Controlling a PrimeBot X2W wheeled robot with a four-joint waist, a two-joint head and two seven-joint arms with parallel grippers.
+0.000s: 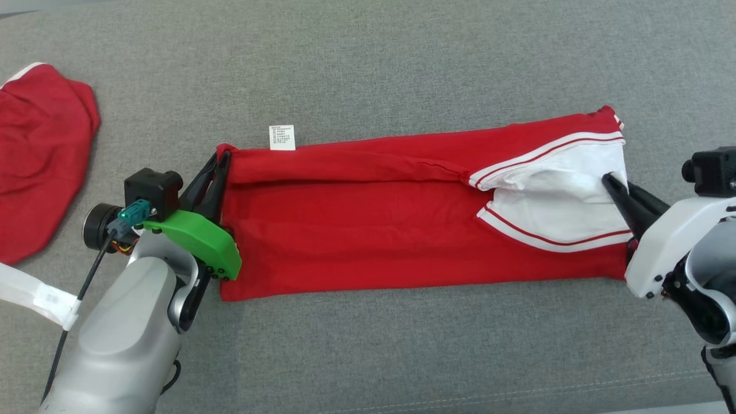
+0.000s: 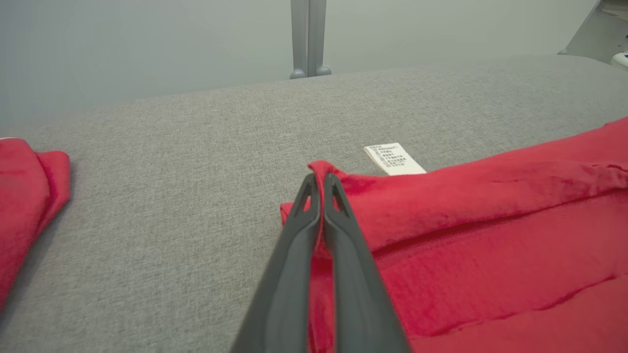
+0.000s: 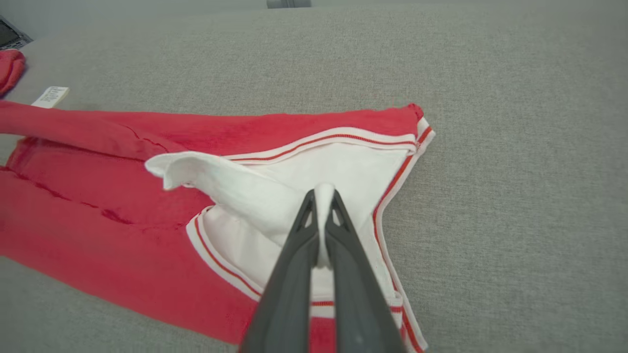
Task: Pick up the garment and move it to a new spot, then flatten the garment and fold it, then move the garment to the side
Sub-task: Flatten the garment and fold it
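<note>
Nearest the head camera, the pale left forearm [image 1: 126,339] rises from the lower left corner. Just beyond it, the left gripper [image 1: 223,156] is clamped on the far left corner of the garment [image 1: 356,230], with red cloth pinched between its closed fingers. At the opposite, striped end, the right gripper [image 1: 609,183] is pinched tight on a raised flap of white fabric. The garment lies on the grey cushion [image 1: 368,52] as a long red strip with its long edges turned inward, so the folding step appears to be in hand. The next move likely calls for opening both grippers to release the garment, leaving it flat on the cushion. At its far edge lies a white care label [image 1: 282,137]. Another red garment [image 1: 40,155] sits well apart at the far left.
</note>
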